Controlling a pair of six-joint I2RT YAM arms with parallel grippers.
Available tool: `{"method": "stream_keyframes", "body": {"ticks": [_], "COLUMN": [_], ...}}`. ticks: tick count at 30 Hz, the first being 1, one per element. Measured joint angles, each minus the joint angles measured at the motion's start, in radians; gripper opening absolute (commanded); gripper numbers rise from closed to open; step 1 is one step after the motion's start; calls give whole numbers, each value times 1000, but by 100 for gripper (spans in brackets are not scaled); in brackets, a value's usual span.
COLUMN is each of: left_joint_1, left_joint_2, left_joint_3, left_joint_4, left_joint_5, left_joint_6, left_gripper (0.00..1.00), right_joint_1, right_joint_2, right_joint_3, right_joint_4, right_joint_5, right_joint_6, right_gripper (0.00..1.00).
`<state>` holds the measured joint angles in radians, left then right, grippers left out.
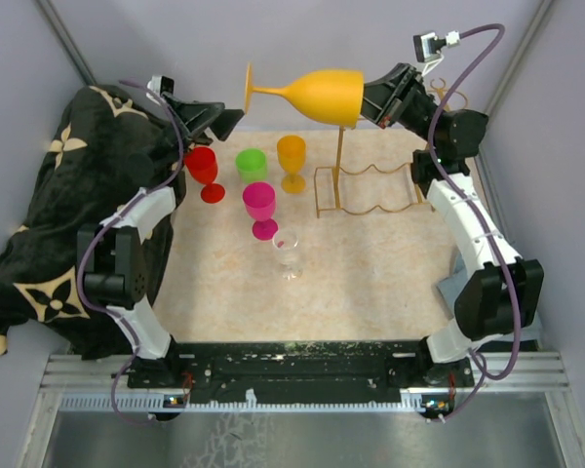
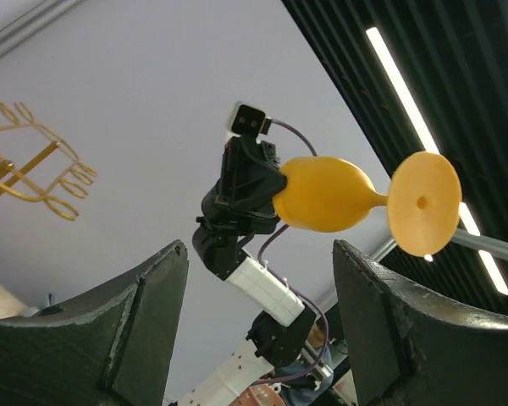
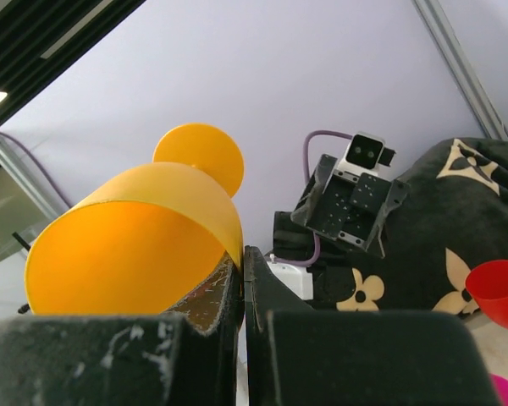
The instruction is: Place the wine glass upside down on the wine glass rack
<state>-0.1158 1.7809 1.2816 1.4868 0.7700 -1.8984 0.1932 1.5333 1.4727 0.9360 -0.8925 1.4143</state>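
Beige speckled table point(image 1: 370, 283) fills the middle of the top view, and the gold wire rack point(image 1: 338, 171) stands on it right of center. Above the rack, in the upper middle of the frame, the yellow wine glass point(image 1: 324, 96) lies sideways in the air with its foot pointing left. The right end effector point(image 1: 368, 99) pinches its rim. Near the foot, the left end effector point(image 1: 230, 119) is spread and empty.

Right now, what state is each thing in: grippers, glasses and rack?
yellow wine glass: in the air, lying sideways, gripped at the rim
right gripper: shut on yellow wine glass
left gripper: open, empty
wine glass rack: upright, no glass on it
red glass: upright
green glass: upright
small orange glass: upright
pink glass: upright
clear glass: upright
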Motion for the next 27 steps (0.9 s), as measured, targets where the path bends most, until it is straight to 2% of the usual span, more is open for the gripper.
{"method": "stream_keyframes", "body": {"ticks": [7,17,20,24,27], "left_joint_1": [-19,-114,-125,-131,-131], "left_joint_2": [-31,-57,-63,-78,-89], "left_joint_3": [36,66,66,66,66], "left_joint_4": [47,51,50,51,51], "left_joint_5": [-45,-72,-84,-105,-114], "left_joint_6": [-93,-150,-155,-159,-159], "left_gripper": [70,64,49,37,22], "right_joint_1": [10,55,62,62,62], "right_joint_2": [26,105,111,111,112], "right_joint_3": [0,11,28,45,48], "right_joint_4": [40,34,31,40,45], "right_joint_5": [-13,-28,-32,-34,-34], "right_joint_6": [23,26,26,27,27], "right_gripper": [0,0,0,0,0]}}
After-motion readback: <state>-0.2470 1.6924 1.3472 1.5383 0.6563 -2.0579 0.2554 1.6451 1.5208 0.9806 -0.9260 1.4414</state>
